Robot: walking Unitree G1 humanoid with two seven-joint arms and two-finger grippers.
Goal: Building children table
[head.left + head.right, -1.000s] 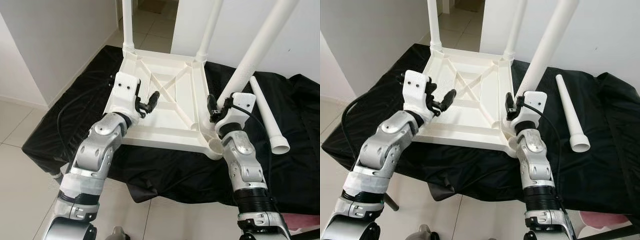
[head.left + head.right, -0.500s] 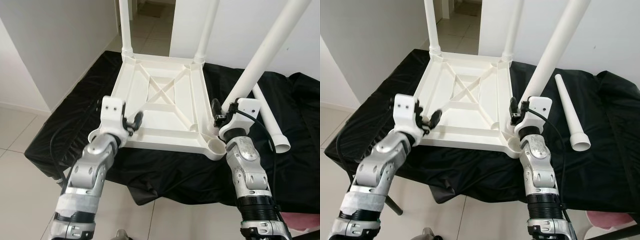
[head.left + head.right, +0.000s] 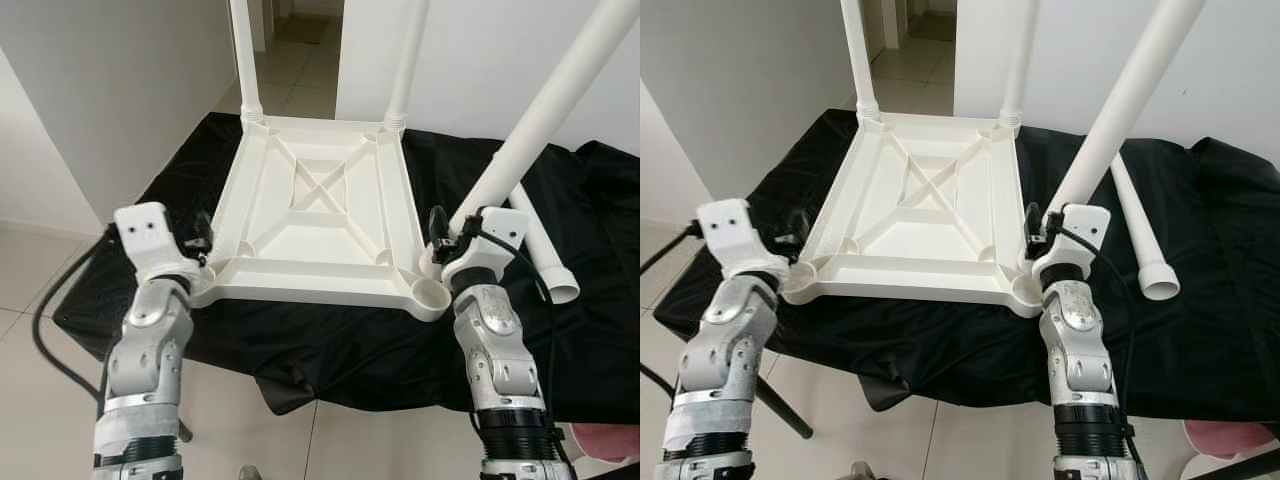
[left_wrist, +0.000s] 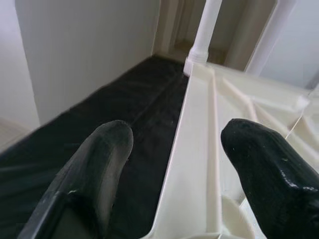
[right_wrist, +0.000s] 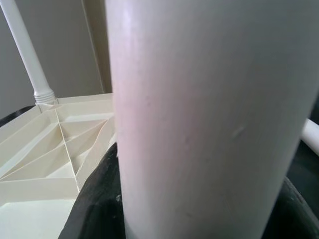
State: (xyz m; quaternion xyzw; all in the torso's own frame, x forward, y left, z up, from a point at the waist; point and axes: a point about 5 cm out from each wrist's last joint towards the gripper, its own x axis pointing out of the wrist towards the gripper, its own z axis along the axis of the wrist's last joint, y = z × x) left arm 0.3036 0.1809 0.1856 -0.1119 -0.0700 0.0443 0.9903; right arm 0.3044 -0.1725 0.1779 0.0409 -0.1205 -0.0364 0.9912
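A white plastic children's table top (image 3: 320, 215) lies upside down on a desk draped in black cloth (image 3: 340, 340), its ribbed underside and crossed braces facing up. Two white legs stand upright in the far corner sockets: the far left leg (image 3: 243, 55) and the far right leg (image 3: 408, 60).

The right tool (image 3: 447, 236) is clamped on a third white leg (image 3: 545, 105), gripping it low down near the table top's near right corner, just above the round corner socket (image 3: 432, 292). That leg tilts up and away to the right rather than standing straight. In the right wrist view the leg (image 5: 209, 114) sits tight between the black fingers (image 5: 97, 209), with the ribbed underside behind it.

The left tool (image 3: 200, 238) sits at the near left corner of the table top, its fingers apart. In the left wrist view the two black fingers (image 4: 97, 164) straddle the left rim (image 4: 192, 144) of the table top, one over the black cloth, the other over the white underside; whether they touch the rim cannot be told.

A fourth loose leg (image 3: 545, 255) lies flat on the black cloth to the right of the table top, its wide open end pointing toward the robot.

Pale floor tiles (image 3: 30, 300) and white walls (image 3: 110, 90) surround the desk.
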